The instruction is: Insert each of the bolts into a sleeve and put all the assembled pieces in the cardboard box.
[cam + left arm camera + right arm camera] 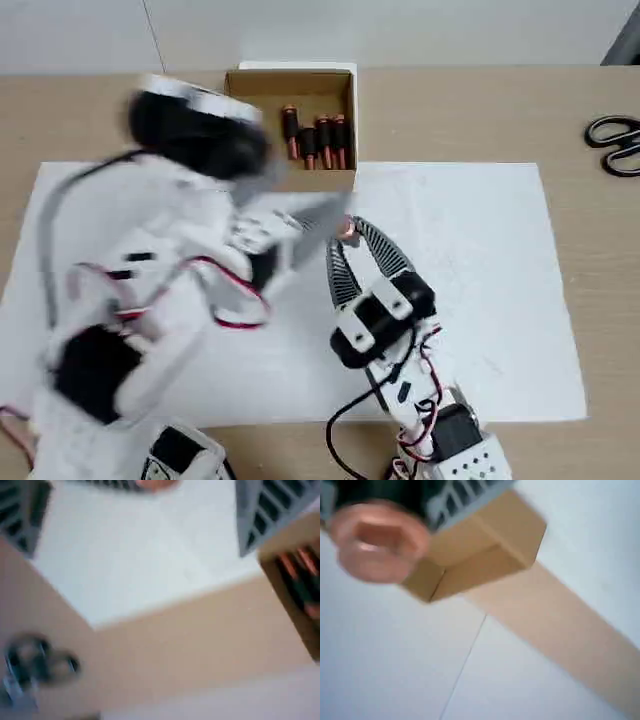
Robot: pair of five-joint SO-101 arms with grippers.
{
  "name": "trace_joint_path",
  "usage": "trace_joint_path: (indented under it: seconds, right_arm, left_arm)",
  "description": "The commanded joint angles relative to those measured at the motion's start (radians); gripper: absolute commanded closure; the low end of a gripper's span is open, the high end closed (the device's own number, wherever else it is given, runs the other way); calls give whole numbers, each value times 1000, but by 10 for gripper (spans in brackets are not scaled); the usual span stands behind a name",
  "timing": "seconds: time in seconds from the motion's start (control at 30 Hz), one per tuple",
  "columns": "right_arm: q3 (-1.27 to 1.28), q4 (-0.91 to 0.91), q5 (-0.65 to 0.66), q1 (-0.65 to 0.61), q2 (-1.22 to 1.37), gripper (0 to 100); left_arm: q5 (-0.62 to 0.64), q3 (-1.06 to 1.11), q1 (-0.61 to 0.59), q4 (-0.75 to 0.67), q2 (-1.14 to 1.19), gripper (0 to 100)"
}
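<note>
Right tool (346, 238) is gripping a bolt-sleeve piece (377, 540) just in front of the cardboard box (352, 110), left tool (137, 540) is sitting open nr the box front, so imo the piece is needing lifting clear over the front wall w/o clipping before release.

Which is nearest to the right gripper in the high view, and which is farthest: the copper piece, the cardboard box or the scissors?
1. The copper piece, held between the fingers of the right gripper.
2. The cardboard box, just beyond the fingertips.
3. The scissors, far off to its right.
</note>
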Motion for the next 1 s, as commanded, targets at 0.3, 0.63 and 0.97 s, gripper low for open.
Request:
trace_joint_path:
  seconds: [0.3, 0.63, 0.97]
  right_arm:
    - [-247, 277, -2, 12, 94, 995]
    - [-626, 275, -100, 136, 579, 995]
    - [-1033, -5, -180, 113, 1330, 995]
  left_arm:
    - [-6, 507, -305, -224, -486, 994]
    - [-77, 1164, -453, -514, -993, 994]
    - [-74, 1311, -453, -531, -959, 994]
